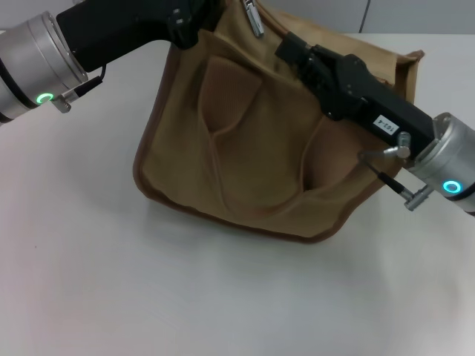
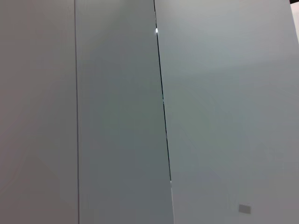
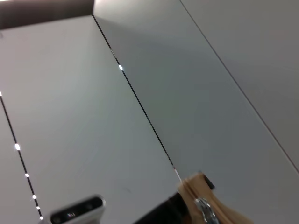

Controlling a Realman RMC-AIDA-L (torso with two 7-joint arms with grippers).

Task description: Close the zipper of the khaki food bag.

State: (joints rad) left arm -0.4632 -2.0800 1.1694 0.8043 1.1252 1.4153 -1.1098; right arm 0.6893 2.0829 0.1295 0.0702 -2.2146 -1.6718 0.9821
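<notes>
The khaki food bag [image 1: 252, 156] stands on the white table, its front pockets facing me. Its zipper runs along the top edge, mostly cut off by the top of the head view. The silver pull tab [image 1: 254, 18] dangles free there, and it shows again on a strip of khaki fabric as the slider [image 3: 204, 211] in the right wrist view. My left gripper [image 1: 185, 28] is at the bag's upper left corner, shut on the fabric. My right gripper [image 1: 288, 46] reaches in from the right, over the bag's top, just right of the pull tab.
The white table [image 1: 223, 297] spreads out in front of and to the left of the bag. The left wrist view shows only grey wall panels [image 2: 117, 116]. Wall panels [image 3: 140, 93] also fill most of the right wrist view.
</notes>
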